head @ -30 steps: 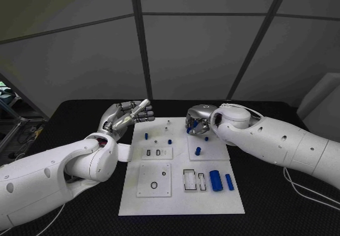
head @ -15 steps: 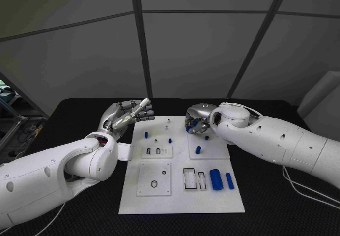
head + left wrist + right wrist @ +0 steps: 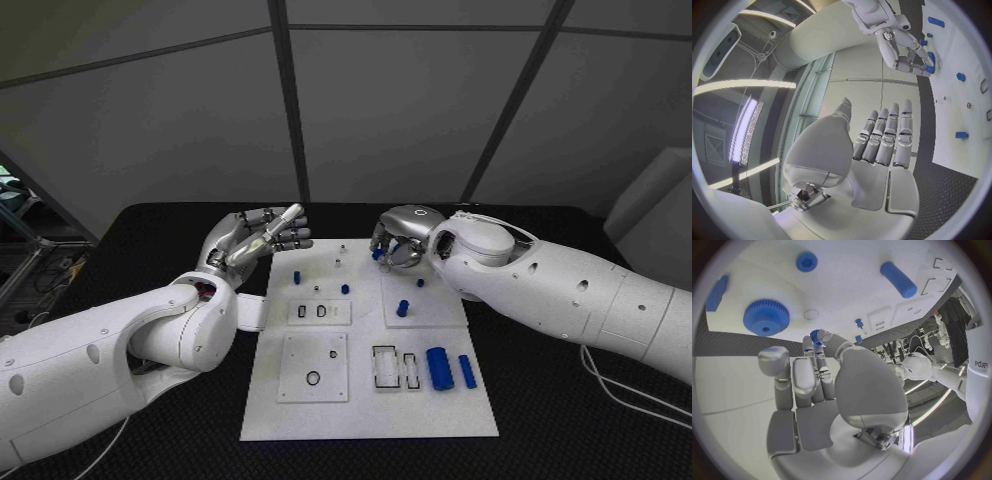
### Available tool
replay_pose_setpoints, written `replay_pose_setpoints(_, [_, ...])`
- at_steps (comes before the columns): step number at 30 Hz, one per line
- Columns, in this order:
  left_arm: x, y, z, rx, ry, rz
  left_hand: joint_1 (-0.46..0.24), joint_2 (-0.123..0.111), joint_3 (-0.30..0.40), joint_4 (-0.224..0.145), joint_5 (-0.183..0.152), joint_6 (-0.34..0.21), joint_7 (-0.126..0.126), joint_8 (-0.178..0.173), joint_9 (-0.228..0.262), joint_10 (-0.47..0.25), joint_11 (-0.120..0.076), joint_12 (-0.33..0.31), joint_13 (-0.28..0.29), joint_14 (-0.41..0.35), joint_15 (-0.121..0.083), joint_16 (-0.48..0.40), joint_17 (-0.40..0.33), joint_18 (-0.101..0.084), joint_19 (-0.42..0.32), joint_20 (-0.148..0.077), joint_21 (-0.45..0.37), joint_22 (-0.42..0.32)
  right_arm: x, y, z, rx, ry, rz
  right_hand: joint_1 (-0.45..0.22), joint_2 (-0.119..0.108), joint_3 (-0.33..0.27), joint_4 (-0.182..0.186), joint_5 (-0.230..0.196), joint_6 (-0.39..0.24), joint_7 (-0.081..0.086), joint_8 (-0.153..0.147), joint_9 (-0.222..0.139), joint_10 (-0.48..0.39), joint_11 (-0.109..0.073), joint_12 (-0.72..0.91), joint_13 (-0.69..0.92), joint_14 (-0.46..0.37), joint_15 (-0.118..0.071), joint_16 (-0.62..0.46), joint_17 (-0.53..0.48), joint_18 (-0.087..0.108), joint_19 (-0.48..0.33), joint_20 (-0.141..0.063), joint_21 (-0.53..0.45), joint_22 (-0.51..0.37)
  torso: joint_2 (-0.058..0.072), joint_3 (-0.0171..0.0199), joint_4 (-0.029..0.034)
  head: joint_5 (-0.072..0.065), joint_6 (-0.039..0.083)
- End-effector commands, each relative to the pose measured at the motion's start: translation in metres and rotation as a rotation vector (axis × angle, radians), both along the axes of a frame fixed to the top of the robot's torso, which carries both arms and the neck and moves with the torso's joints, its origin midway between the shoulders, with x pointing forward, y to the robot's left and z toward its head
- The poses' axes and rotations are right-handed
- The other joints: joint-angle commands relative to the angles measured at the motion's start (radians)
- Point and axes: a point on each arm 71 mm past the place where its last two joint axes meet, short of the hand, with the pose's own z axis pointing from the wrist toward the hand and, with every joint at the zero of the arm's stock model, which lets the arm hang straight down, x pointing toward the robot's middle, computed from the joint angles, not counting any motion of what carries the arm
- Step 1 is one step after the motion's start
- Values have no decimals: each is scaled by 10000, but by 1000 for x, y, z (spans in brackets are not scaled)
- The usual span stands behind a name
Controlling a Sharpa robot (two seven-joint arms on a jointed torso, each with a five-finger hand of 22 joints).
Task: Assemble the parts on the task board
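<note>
My right hand [image 3: 400, 247] hovers over the upper middle of the flat white task board [image 3: 368, 400] with a small blue plastic part [image 3: 815, 334] pinched at its fingertips. I judge it mid-carry; next it needs lining up over its seat. My left hand [image 3: 260, 236] hangs empty, fingers loosely extended, left of the board. The target peg is in plain view, left of the right hand

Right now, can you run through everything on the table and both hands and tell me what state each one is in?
Left hand: raised beside the board's far left corner, fingers together, holding nothing.
Right hand: over the board's far edge, fingers curled around a small blue part.
Gear: lying flat on the board.
Thick blue cylinder: lying on its side, near right.
Thin blue cylinder: lying beside it.
Board: flat on the table.
</note>
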Motion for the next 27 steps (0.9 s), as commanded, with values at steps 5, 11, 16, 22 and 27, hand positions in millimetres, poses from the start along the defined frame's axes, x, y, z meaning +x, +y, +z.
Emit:
replay_pose_setpoints(5, [0, -1, 1, 0, -93, -165, 60, 34, -29, -21, -18, -50, 371, -71, -16, -3, 60, -46, -12, -60, 39, -52, -10, -123, 43, 4, -53, -17, 8, 13, 7, 757, -831, -253, 92, -40, 79, -4, -76, 53, 12, -5, 14, 31, 27, -36, -11, 341, -82, 44, 27, -161, 66, 3, 84, 48, 34, -30, 50, -44, 54])
replay_pose_setpoints(11, [0, -3, 2, -28, -104, -218, 60, 34, -29, -21, -18, -50, 371, -71, -16, -3, 60, -46, -12, -60, 40, -52, -10, -123, 43, 4, -53, -17, 14, 26, 5, 835, -820, -266, 30, -84, 114, 36, -95, 4, 33, -51, 11, -12, 43, -90, -10, 337, -62, 88, 63, -164, 37, 11, 137, 92, 45, -23, 39, 16, 53])
replay_pose_setpoints(16, [0, -5, 2, -49, -123, -249, 65, 38, -31, -25, -18, -76, 376, -83, -19, -8, 63, -57, -12, -63, 43, -63, -11, -125, 38, 6, -60, -22, 18, 37, 3, 869, -771, -264, -13, -117, 134, 63, -94, -36, 54, -84, 8, -39, 67, -121, -8, 334, -54, 122, 100, -168, 20, 22, 173, 128, 55, -26, 39, 30, 33])
replay_pose_setpoints(22, [0, -6, 2, -63, -126, -275, 65, 38, -31, -25, -18, -76, 376, -83, -19, -8, 63, -57, -12, -63, 43, -63, -11, -125, 38, 6, -60, -22, 21, 47, 2, 897, -734, -232, -30, -127, 147, 76, -93, -58, 63, -102, 6, -52, 75, -135, -7, 334, -47, 139, 118, -169, 11, 28, 190, 143, 57, -19, 36, 55, -12])
replay_pose_setpoints(27, [0, -7, 2, -67, -121, -286, 65, 38, -31, -25, -18, -76, 376, -83, -19, -8, 63, -57, -12, -63, 43, -63, -11, -125, 38, 6, -60, -22, 23, 51, 1, 897, -711, -250, -30, -127, 147, 76, -93, -58, 63, -102, 6, -52, 75, -135, -7, 334, -47, 139, 118, -169, 11, 28, 190, 143, 65, -21, 40, 71, -29])
